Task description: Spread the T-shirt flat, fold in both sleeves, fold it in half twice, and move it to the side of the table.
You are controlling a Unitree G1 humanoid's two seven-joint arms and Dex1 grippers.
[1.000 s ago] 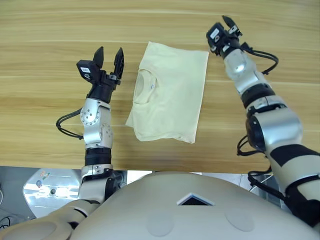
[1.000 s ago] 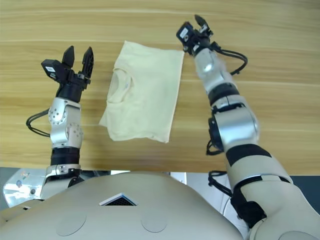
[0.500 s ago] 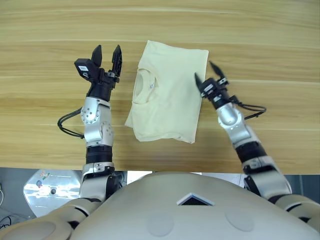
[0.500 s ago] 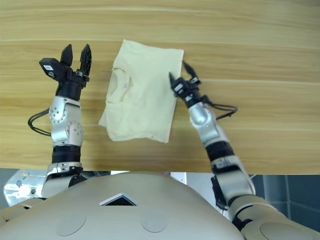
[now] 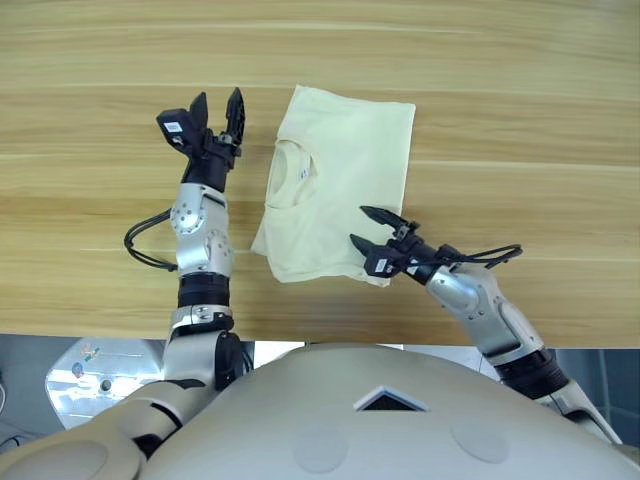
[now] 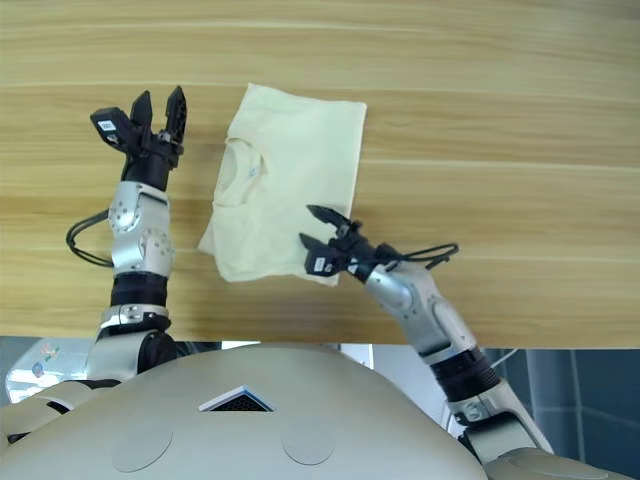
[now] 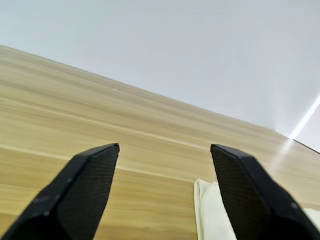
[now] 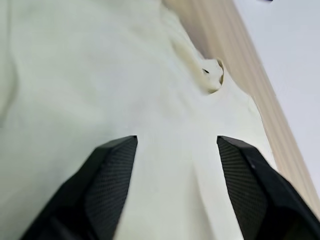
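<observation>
Pale yellow folded cotton T-shirt (image 5: pixel 335 170) lies mid-frame on light wooden surface (image 5: pixel 530 120). Right pincer (image 5: pixel 357 225) released, spread over shirt's lower right corner. Left pincer (image 5: pixel 218 97) released, just left of collar. Advice: catch all layers at corner, lift low, keep edges aligned.

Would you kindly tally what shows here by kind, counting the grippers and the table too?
T-shirt: 1
Grippers: 2, the left gripper and the right gripper
Table: 1
Total: 4
</observation>
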